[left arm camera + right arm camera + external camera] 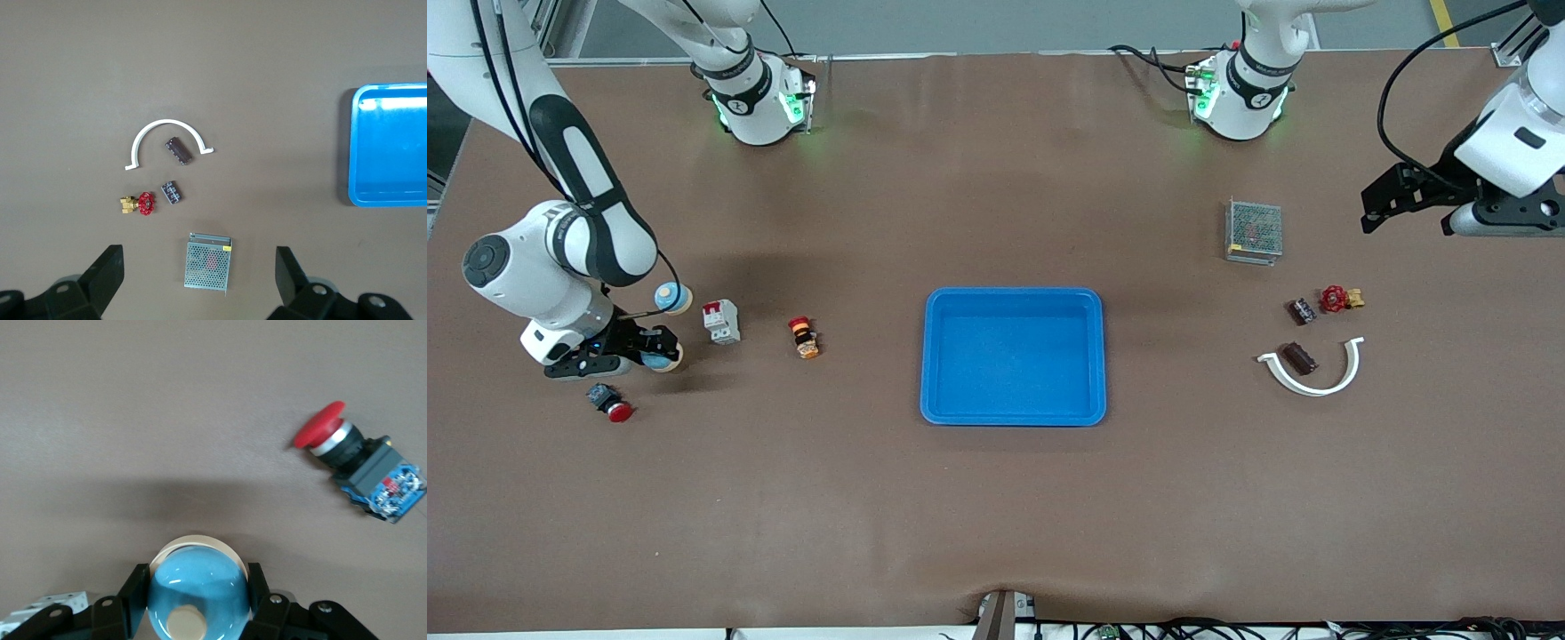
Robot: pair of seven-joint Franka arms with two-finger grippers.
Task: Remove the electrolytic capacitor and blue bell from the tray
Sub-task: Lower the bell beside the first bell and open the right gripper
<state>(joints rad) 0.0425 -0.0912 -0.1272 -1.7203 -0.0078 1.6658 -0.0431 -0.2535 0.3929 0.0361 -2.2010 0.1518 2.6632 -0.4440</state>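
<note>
brown table (996, 498) — blue tray (1013, 415), white arc (1316, 384), mesh box (1254, 229).

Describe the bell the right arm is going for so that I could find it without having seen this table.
Start from the blue tray at mid-table and go toward the right arm's end, past the small orange part and the white breaker. There the right hand is closed around the bell. It is a shiny light-blue dome on a cream base, unlike the red-capped push button nearer the camera.
</note>
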